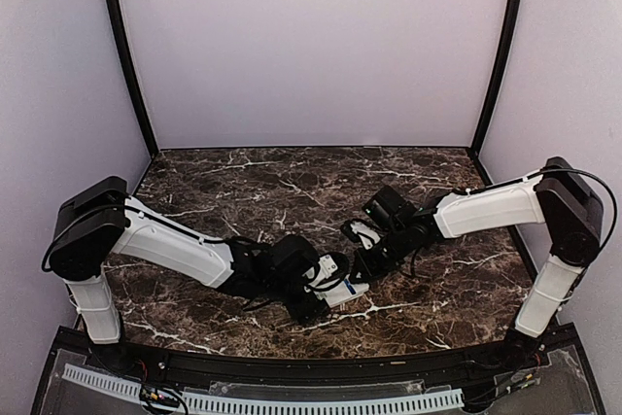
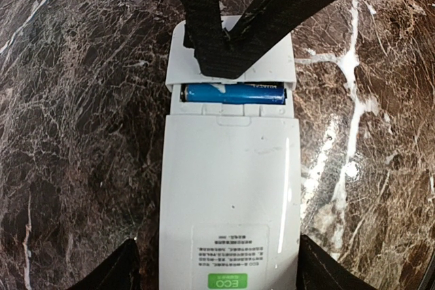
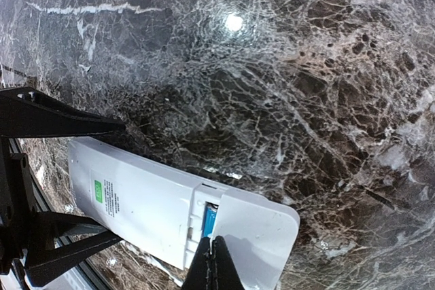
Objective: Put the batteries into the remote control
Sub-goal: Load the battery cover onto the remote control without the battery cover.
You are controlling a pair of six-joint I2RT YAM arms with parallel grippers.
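Observation:
The remote control (image 2: 231,181) lies back up on the marble, its green label toward my left wrist. My left gripper (image 2: 217,252) spans its width, with fingers (image 2: 323,269) against its long sides. In the partly uncovered compartment lies a blue battery (image 2: 231,93). A white cover (image 2: 272,52) sits over the rest of the compartment. My right gripper (image 2: 221,66) is shut, its tips resting on the cover's edge next to the battery. The right wrist view shows the remote control (image 3: 143,202), the battery (image 3: 209,219), the cover (image 3: 262,229) and my right gripper (image 3: 214,252). From above, both grippers meet over the remote control (image 1: 350,291).
The dark marble table (image 1: 243,182) is enclosed by pale walls (image 1: 311,46) at the back and sides. A black rail (image 1: 292,362) runs along the near edge by the arm bases.

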